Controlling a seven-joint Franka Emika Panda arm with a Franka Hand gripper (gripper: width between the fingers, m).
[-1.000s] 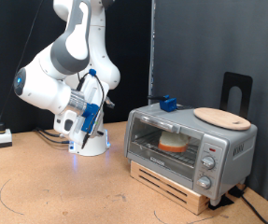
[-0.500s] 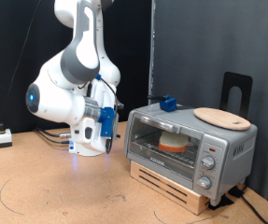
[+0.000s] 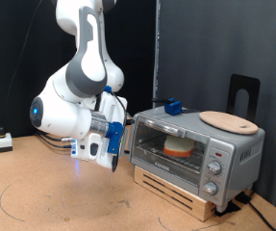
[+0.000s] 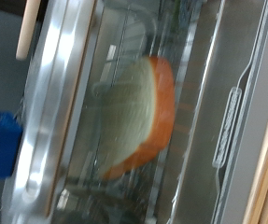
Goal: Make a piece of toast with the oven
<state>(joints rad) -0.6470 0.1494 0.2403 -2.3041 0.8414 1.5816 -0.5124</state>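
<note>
While the gripper (image 3: 121,146) sits just off the front of the oven (image 3: 197,154), on the exterior view's left of the glass door (image 3: 168,146), its fingers are apart, though the wrist view shows no fingers at all

We see the door closed. The piece of toast (image 3: 178,146) lies inside on the wire rack (image 4: 124,56), straight ahead of the gripper behind the glass; in the wrist view it fills the middle of the frame, pale face with an orange-brown crust (image 4: 162,103), blurred by the glass

Beyond the gripper, on the oven's far end, the front panel carries two knobs (image 3: 213,176) stacked vertically. We make out small markings around them but nothing readable, and no brand or label legible on the oven or arm

On the oven roof, above and past the gripper: a round wooden board (image 3: 228,120) and a small blue object (image 3: 173,106). The oven stands on a wooden slat base (image 3: 176,192) on the brown table (image 3: 51,197). Nothing is between the fingers that we can see
</note>
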